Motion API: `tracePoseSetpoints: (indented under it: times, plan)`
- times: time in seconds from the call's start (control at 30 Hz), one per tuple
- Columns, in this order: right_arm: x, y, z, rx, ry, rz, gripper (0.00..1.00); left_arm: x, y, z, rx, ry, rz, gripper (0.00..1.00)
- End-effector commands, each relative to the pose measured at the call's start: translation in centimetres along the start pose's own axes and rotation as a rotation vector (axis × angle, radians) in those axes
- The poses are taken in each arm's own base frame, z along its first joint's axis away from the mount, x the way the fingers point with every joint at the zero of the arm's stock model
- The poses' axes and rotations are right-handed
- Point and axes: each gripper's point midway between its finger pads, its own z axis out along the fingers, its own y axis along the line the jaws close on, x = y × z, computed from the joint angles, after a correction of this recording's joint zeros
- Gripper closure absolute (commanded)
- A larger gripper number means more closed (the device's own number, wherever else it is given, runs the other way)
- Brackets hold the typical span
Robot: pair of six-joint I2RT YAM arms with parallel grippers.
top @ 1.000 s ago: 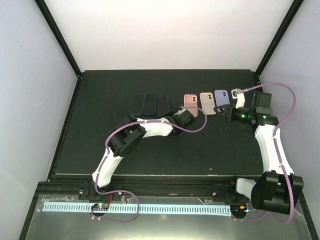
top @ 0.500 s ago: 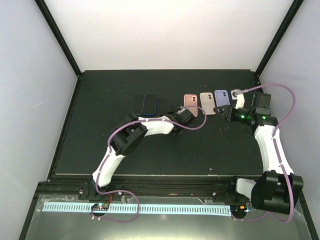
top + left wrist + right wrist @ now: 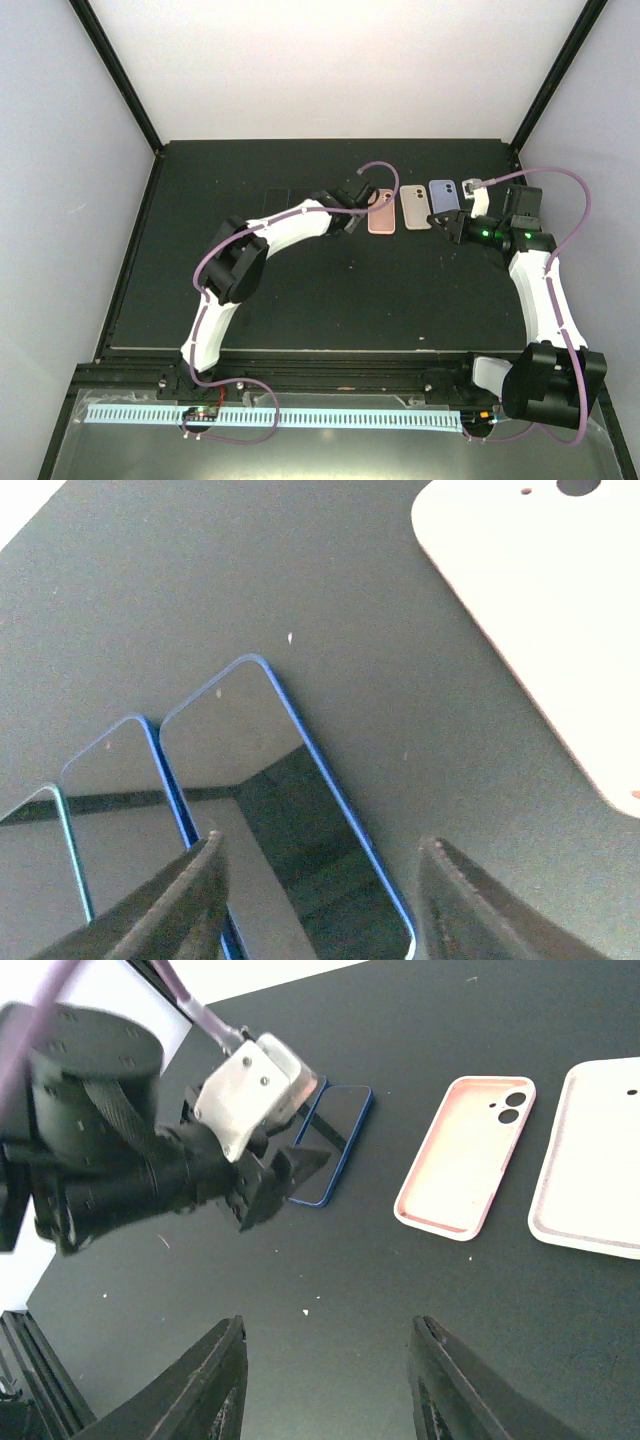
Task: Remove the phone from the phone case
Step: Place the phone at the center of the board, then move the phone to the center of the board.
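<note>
Matt tabletop (image 3: 400,660), glossy blue-rimmed phone (image 3: 280,790)
The black tabletop looks matt and dust-specked; the blue-rimmed phone shows a mirror-like glass face; the pink case (image 3: 460,1160) and the pale case (image 3: 600,1160) look like smooth, matt plastic.

black table (image 3: 400,300), white walls (image 3: 330,70), black corner posts (image 3: 115,75)

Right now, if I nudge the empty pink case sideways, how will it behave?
The pink case looks like a thin hollow shell, so probably light and slightly bendy. It lies flat on the mat, so it should slide, not tip. The white case sits close beside it; a push that way may bump it.
</note>
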Motion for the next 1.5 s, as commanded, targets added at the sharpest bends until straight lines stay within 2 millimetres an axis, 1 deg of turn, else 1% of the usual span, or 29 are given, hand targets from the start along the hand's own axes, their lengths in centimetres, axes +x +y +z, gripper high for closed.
tracePoseSetpoints:
  times: [0.0, 0.07, 0.13, 0.17, 0.23, 0.27, 0.37, 0.57, 0.7, 0.83, 0.97, 1.03, 1.1, 1.17, 1.23, 1.27, 1.33, 1.37, 1.4, 1.47]
  plan:
    - [-0.3, 0.0, -0.2, -0.002, -0.014, -0.028, 0.56, -2.9, -0.2, -0.9, 0.185, -0.027, -0.153, 0.56]
    - [-0.4, -0.1, -0.2, 0.003, -0.012, -0.03, 0.56, -3.0, -0.7, -0.3, 0.232, -0.001, -0.185, 0.67]
    - [-0.3, -0.2, -0.2, 0.008, -0.012, -0.029, 0.56, -2.6, -1.6, 0.8, 0.282, 0.037, -0.2, 0.77]
    - [-0.3, -0.2, -0.2, 0.01, -0.012, -0.03, 0.56, -2.7, -1.9, 1.1, 0.306, 0.047, -0.207, 0.83]
    - [-0.4, -0.3, -0.2, 0.013, -0.013, -0.031, 0.56, -2.5, -2.5, 1.7, 0.337, 0.07, -0.217, 0.92]
    - [-0.4, -0.4, -0.1, 0.014, -0.011, -0.03, 0.56, -2.6, -2.7, 1.9, 0.349, 0.072, -0.222, 0.94]
    - [-0.3, -0.6, 0.0, 0.017, -0.006, -0.025, 0.56, -2.1, -3.3, 2.7, 0.367, 0.09, -0.235, 0.97]
    - [-0.2, -0.9, 0.1, 0.025, 0.0, -0.021, 0.56, -0.8, -3.1, 4.4, 0.356, 0.154, -0.265, 0.98]
    - [-0.2, -0.9, 0.2, 0.027, 0.0, -0.021, 0.56, 0.8, -1.3, 5.2, 0.28, 0.213, -0.294, 0.98]
    - [-0.2, -1.0, 0.2, 0.029, 0.0, -0.02, 0.56, 2.5, 0.6, 5.8, 0.238, 0.265, -0.33, 0.98]
    - [-0.2, -1.0, 0.1, 0.033, 0.0, -0.021, 0.56, 3.2, 2.5, 5.9, 0.186, 0.264, -0.351, 0.98]
    - [-0.2, -1.0, 0.1, 0.036, -0.001, -0.023, 0.56, 2.8, 2.9, 5.6, 0.181, 0.247, -0.358, 0.98]
    - [-0.2, -1.2, 0.1, 0.042, -0.003, -0.026, 0.56, 2.0, 3.1, 5.0, 0.196, 0.225, -0.361, 0.98]
    - [-0.3, -1.3, 0.1, 0.049, -0.004, -0.034, 0.56, 0.9, 3.2, 3.8, 0.216, 0.191, -0.361, 0.98]
    - [-0.4, -1.4, 0.0, 0.061, -0.003, -0.047, 0.55, -0.5, 3.6, 1.8, 0.229, 0.13, -0.362, 0.98]
    - [-0.5, -1.4, -0.1, 0.065, -0.001, -0.058, 0.56, -1.0, 3.8, 0.7, 0.232, 0.101, -0.363, 0.96]
    - [-0.9, -1.3, -0.5, 0.08, -0.005, -0.077, 0.56, -2.1, 4.7, -2.3, 0.243, 0.035, -0.375, 0.89]
    - [-1.1, -1.3, -0.7, 0.092, -0.009, -0.086, 0.55, -2.4, 5.0, -3.8, 0.249, 0.006, -0.381, 0.83]
    - [-1.5, -1.2, -1.0, 0.106, -0.016, -0.102, 0.55, -2.9, 5.6, -5.6, 0.256, -0.03, -0.386, 0.74]
    - [-2.1, -1.2, -1.6, 0.136, -0.032, -0.13, 0.55, -2.9, 6.7, -8.7, 0.257, -0.076, -0.386, 0.58]
